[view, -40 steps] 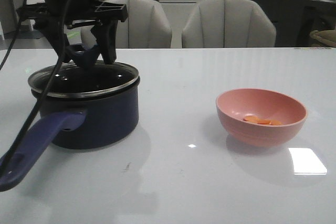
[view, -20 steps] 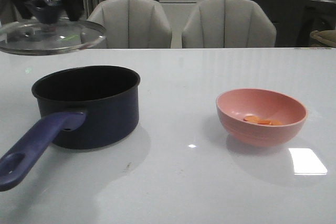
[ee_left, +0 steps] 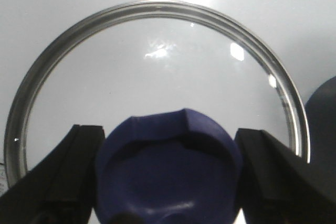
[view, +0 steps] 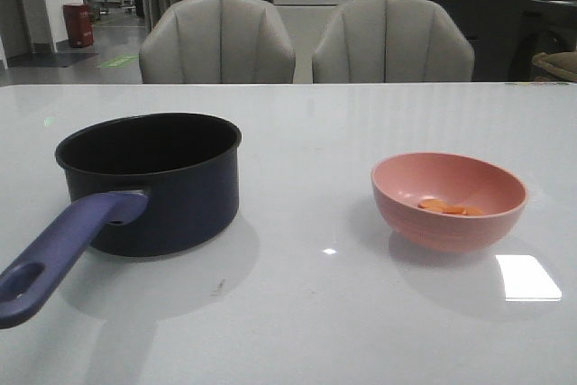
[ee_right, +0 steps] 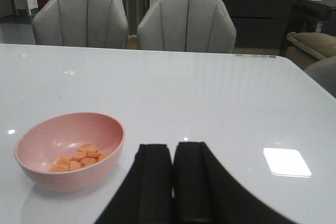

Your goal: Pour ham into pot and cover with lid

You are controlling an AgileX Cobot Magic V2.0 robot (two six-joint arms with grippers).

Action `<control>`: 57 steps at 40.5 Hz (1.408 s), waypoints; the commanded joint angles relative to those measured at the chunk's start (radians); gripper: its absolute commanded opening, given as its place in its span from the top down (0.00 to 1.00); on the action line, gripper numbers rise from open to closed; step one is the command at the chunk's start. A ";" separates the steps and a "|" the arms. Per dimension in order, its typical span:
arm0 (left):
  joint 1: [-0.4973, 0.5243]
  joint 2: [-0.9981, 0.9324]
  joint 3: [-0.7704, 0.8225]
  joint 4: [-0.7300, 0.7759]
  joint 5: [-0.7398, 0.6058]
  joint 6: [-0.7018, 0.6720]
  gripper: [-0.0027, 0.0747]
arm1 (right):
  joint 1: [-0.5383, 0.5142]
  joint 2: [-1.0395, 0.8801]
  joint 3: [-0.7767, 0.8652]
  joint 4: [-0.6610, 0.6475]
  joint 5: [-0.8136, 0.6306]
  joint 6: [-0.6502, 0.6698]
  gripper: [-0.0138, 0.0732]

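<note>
The left gripper (ee_left: 168, 182) has its two black fingers (ee_left: 73, 177) clamped on either side of the dark blue knob (ee_left: 168, 171) of the lid (ee_left: 157, 72); the knob fills the gap between them. Beyond the fingertips the clear glass disc spreads out inside its metal rim, and the white table (ee_left: 63, 3) shows through it. Just outside the rim, on one side, a dark blue curved edge enters the view — the side of the pot.

The right gripper (ee_right: 173, 169) has its fingers (ee_right: 152, 182) pressed together, only a thin seam between them, with nothing held. Ahead of them and off to the side stands the pink bowl (ee_right: 71, 156), apart from the fingertips, with the ham (ee_right: 79, 158) lying as small orange slices on its bottom.

In the front view neither arm shows. The pot (view: 153, 182) stands uncovered, its black inside bare, its purplish-blue handle (view: 59, 259) pointing toward the camera. The bowl sits well apart from it. Two grey chairs (view: 306, 38) stand behind the table. No writing or brand mark can be read anywhere.
</note>
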 commanded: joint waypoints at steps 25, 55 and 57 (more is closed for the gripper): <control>0.097 0.200 0.156 -0.111 -0.254 0.069 0.53 | -0.005 -0.019 -0.005 -0.010 -0.080 -0.001 0.67; 0.072 0.334 0.122 -0.041 -0.223 0.069 0.13 | -0.005 -0.019 -0.005 -0.010 -0.080 -0.001 0.67; 0.064 0.329 0.105 -0.041 -0.215 0.069 0.13 | -0.005 -0.019 -0.005 -0.010 -0.080 -0.001 0.67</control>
